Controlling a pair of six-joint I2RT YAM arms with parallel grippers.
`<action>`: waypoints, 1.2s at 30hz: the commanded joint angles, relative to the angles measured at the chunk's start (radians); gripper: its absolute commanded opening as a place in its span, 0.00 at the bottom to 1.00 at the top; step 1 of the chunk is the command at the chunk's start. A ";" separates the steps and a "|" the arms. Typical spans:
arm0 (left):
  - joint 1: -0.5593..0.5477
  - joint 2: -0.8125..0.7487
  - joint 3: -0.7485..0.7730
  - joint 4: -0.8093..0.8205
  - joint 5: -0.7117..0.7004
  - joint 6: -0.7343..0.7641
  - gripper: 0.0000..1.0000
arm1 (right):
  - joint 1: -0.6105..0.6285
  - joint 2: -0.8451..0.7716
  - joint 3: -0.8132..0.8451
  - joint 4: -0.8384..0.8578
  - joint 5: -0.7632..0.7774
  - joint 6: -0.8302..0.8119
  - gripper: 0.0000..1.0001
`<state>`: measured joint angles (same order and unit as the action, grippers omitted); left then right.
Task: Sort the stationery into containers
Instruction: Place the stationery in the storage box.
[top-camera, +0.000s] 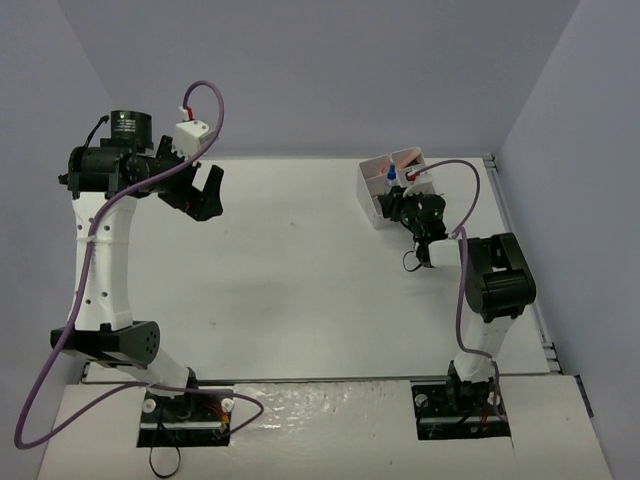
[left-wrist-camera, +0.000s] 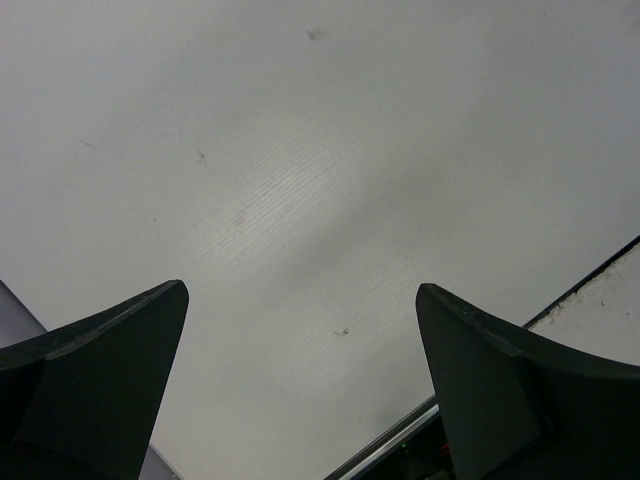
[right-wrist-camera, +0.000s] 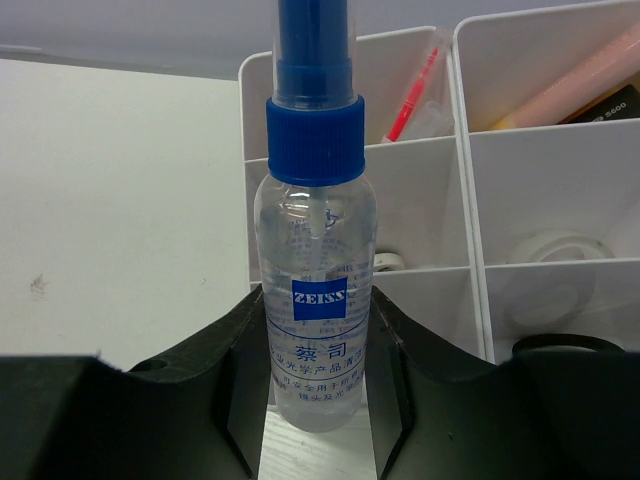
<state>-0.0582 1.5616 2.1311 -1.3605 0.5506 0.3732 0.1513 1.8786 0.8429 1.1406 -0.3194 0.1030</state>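
My right gripper (right-wrist-camera: 316, 345) is shut on a clear spray bottle (right-wrist-camera: 315, 290) with a blue cap and a blue ZEISS label, held upright. Just behind it stands the white organiser box (right-wrist-camera: 462, 140), divided into square compartments. A pink pen (right-wrist-camera: 412, 95) leans in the far left compartment. A peach highlighter (right-wrist-camera: 580, 85) lies in the far right one, and a white tape ring (right-wrist-camera: 558, 250) in the middle right one. From above, the right gripper (top-camera: 402, 203) sits at the organiser (top-camera: 372, 195). My left gripper (top-camera: 205, 192) hangs open and raised at the back left, with only bare table between its fingers (left-wrist-camera: 120, 350).
A dark curved object (right-wrist-camera: 565, 343) shows in the organiser's near right compartment. A metal rail (top-camera: 522, 262) runs along the table's right edge, and a table edge with a rail (left-wrist-camera: 590, 282) also shows in the left wrist view. Grey walls enclose the back and sides.
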 joint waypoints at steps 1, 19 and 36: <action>0.010 -0.042 0.016 -0.166 0.025 0.003 0.97 | -0.004 -0.003 0.024 0.147 -0.010 0.006 0.00; 0.018 -0.063 0.013 -0.152 0.032 0.020 0.97 | -0.004 0.043 0.059 0.130 0.014 0.024 0.13; 0.021 -0.086 -0.003 -0.155 0.044 0.041 0.97 | -0.004 0.034 0.084 0.096 0.014 0.030 0.43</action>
<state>-0.0444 1.5229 2.1257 -1.3605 0.5604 0.3927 0.1509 1.9526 0.8755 1.1656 -0.3141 0.1338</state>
